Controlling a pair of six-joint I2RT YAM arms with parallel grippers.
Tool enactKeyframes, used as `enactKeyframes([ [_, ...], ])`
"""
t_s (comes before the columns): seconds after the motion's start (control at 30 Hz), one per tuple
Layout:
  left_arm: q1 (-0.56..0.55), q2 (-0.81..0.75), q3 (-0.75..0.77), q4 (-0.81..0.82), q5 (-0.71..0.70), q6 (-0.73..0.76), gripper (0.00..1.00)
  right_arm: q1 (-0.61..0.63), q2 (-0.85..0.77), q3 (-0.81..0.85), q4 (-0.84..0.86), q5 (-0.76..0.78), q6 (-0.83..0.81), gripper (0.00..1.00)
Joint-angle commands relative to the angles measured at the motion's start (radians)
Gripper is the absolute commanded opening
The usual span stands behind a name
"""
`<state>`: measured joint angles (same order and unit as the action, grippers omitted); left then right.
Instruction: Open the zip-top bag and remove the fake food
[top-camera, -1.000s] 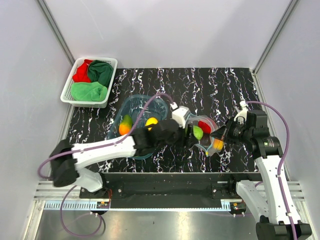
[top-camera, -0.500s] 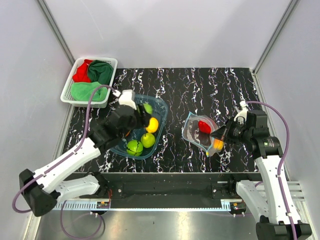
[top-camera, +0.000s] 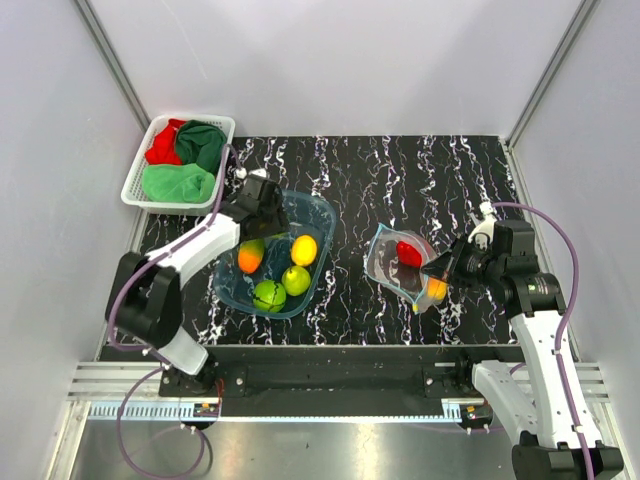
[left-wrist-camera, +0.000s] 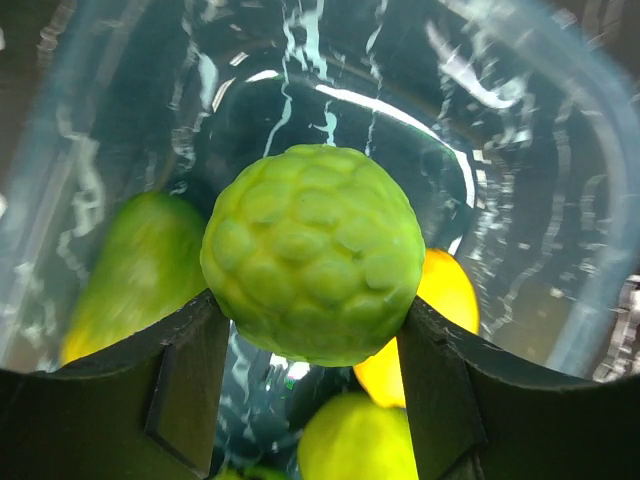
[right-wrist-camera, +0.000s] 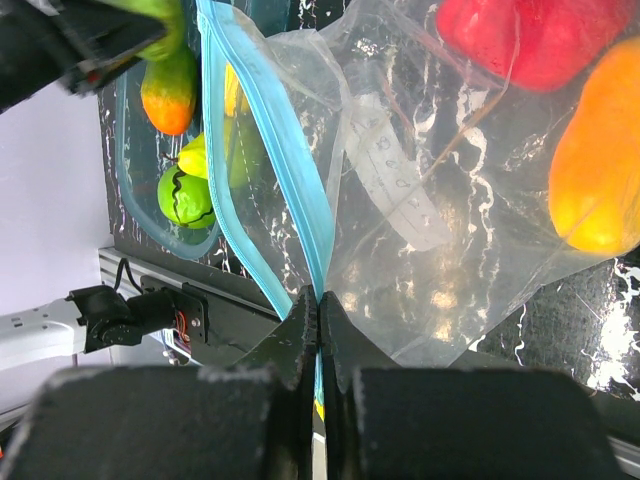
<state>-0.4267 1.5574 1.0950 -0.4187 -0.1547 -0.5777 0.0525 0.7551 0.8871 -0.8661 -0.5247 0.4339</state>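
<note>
Two pcs left in zip-top bag (top-camera: 385, 262), red piece (top-camera: 408, 252) and orange piece (top-camera: 436, 289), at 4 o'clock on table (top-camera: 400, 170). Right gripper (right-wrist-camera: 318, 310) pinched tight on teal zip strip (right-wrist-camera: 268, 160), mouth gaping. Left gripper (top-camera: 265, 208) clamped on bumpy green fruit (left-wrist-camera: 312, 260), now over blue tub (top-camera: 325, 225), 11 o'clock rim. 1 s ago it was at bag mouth. Fruit's out, drop pending.

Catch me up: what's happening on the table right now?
The left gripper holds a bumpy green fruit over the tub, which already holds other fruit. The right gripper is shut on the bag at its edge, by the zip strip. A red piece and an orange piece are in the bag, not yet taken out.
</note>
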Motion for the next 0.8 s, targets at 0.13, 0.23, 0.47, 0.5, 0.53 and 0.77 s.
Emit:
enactKeyframes([
  [0.13, 0.006, 0.13, 0.097, 0.029, -0.003, 0.024, 0.62, 0.007, -0.002, 0.001, 0.018, -0.018, -0.011, 0.0],
  [0.23, 0.006, 0.129, 0.092, 0.028, 0.003, 0.026, 0.92, 0.007, 0.001, 0.003, 0.018, -0.023, -0.014, 0.0],
  [0.47, -0.003, -0.049, -0.013, 0.073, 0.032, 0.007, 0.98, 0.009, 0.001, 0.001, 0.018, -0.021, -0.012, 0.0],
  [0.5, -0.01, -0.075, -0.027, 0.08, 0.05, 0.004, 0.97, 0.007, 0.001, 0.001, 0.018, -0.021, -0.012, 0.0],
  [0.53, -0.02, -0.104, -0.041, 0.089, 0.063, 0.001, 0.95, 0.009, 0.0, 0.001, 0.019, -0.021, -0.012, 0.0],
  [0.77, -0.284, -0.338, -0.159, 0.308, 0.093, -0.068, 0.74, 0.009, 0.001, 0.0, 0.026, -0.029, -0.012, 0.0],
])
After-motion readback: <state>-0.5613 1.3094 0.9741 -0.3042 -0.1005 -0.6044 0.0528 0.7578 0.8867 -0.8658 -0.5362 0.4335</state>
